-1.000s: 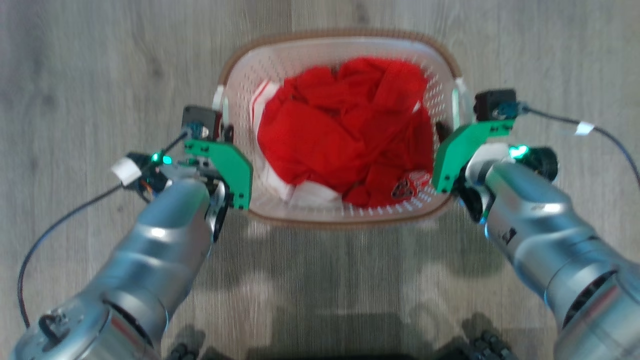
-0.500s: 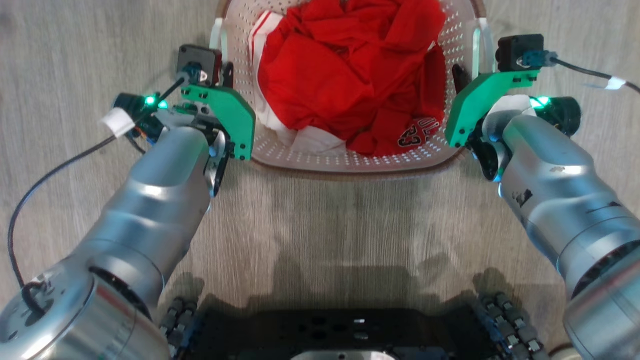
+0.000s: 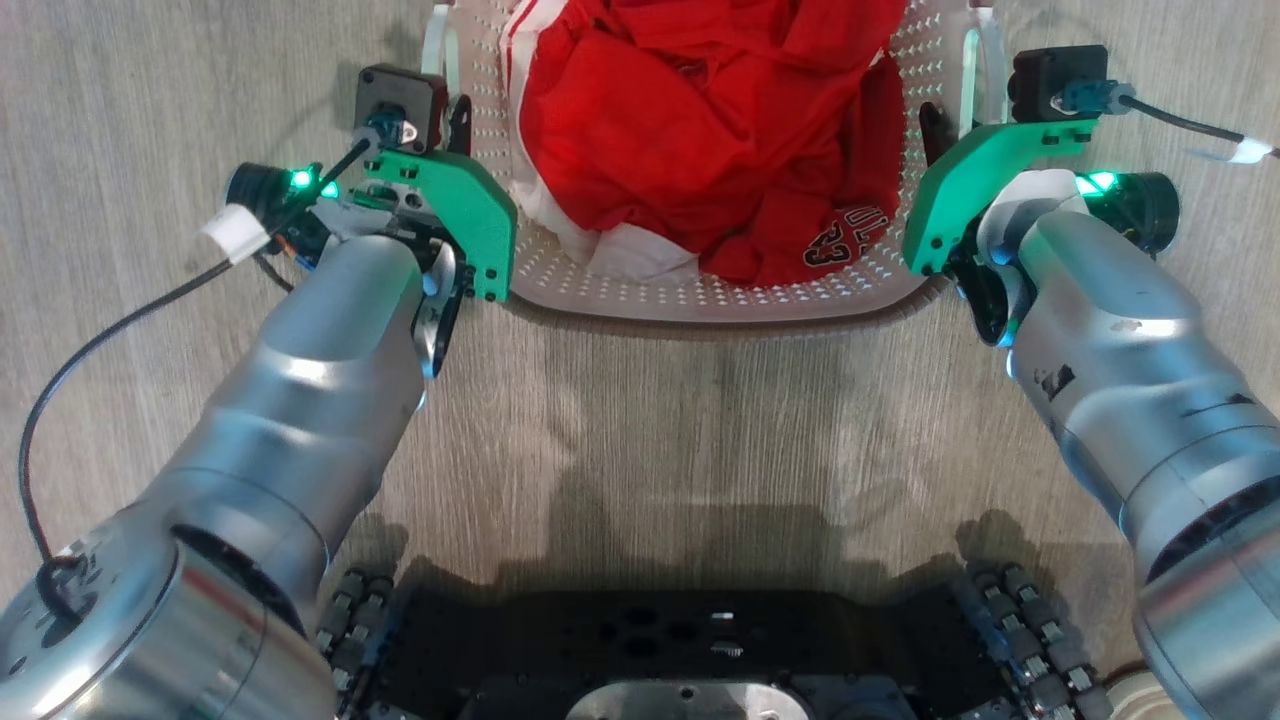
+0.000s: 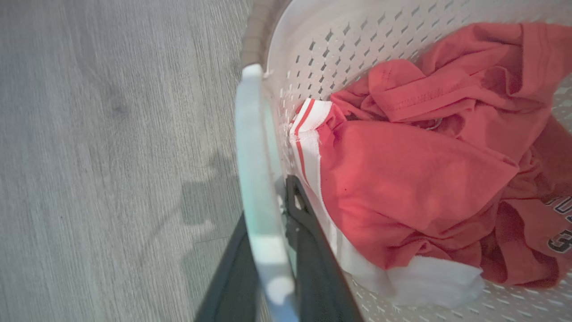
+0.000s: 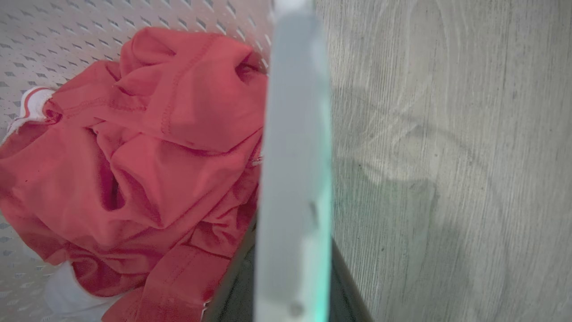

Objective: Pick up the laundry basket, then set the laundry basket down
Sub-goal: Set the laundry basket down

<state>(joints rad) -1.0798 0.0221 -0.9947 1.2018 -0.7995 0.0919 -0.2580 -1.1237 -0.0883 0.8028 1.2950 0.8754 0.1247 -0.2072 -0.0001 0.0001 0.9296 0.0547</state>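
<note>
Left gripper point(image 3: 452, 110) and right gripper point(image 3: 945, 115) each stay clamped on a side handle point(image 4: 252, 156) of the basket point(image 3: 700, 298), which sits between them with clothes point(image 3: 700, 130) inside. The head view has shifted and our base point(image 3: 690, 650) is now in it, so we judge the lowering is underway.

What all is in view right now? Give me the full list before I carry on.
laundry basket: 1, white perforated with brown rim, top centre of the head view.
left handle, right handle: 2, white, one on each side of the basket.
clothing: count unclear, red with white trim, bundled inside the basket.
floor: grey wood-look, all around.
base: 1, black, bottom centre of the head view.
arms: 2, silver, lower left and lower right.
cables: 2, black, one off each wrist.
left gripper: 1, dark fingers, closed on the left handle.
right gripper: 1, dark fingers, closed on the right handle.
</note>
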